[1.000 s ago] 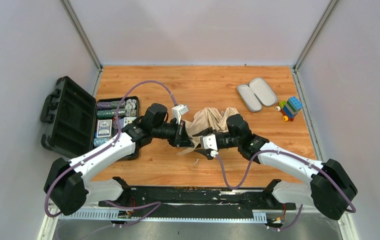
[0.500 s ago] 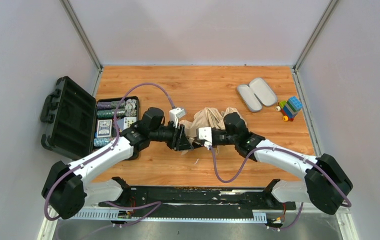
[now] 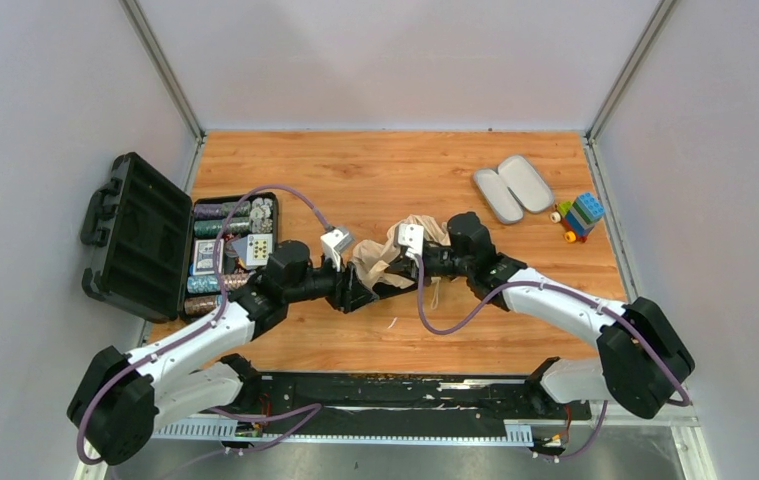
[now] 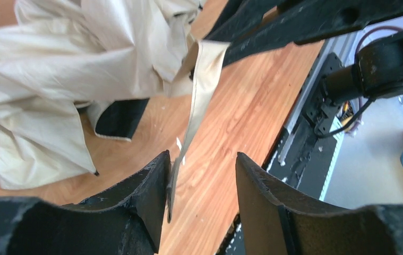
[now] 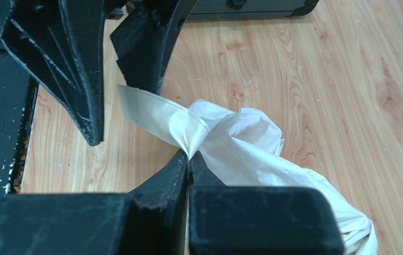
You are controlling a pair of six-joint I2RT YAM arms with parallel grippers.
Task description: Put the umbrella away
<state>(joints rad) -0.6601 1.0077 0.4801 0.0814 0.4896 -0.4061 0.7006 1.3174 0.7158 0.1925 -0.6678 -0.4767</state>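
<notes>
On the wooden worktop (image 3: pixel 395 170), seen from above, the umbrella (image 3: pixel 380 262) lies as a crumpled beige heap near the middle, between the two arms. The left gripper (image 3: pixel 360 292) and the right gripper (image 3: pixel 387 285) meet at its near edge. An open black case (image 3: pixel 135 235) sits at the left edge with chips and cards (image 3: pixel 225 250) inside. A lilac-grey oval case (image 3: pixel 512 188) and some toy blocks (image 3: pixel 580 215) lie far to the right. Pale walls (image 3: pixel 395 60) close in the worktop on three sides.

From the left wrist, the left gripper's two fingers stand apart. The thin beige strap (image 4: pixel 202 85) hangs down between them, close to one finger, and nothing is pinched. The loose fabric lies on the wood to the left.

From the right wrist, the right gripper is pressed together on the strap, right where it joins the fabric. The strap's free end reaches toward the left gripper's spread fingers (image 5: pixel 82 69). The wood looks a bit scuffed.
</notes>
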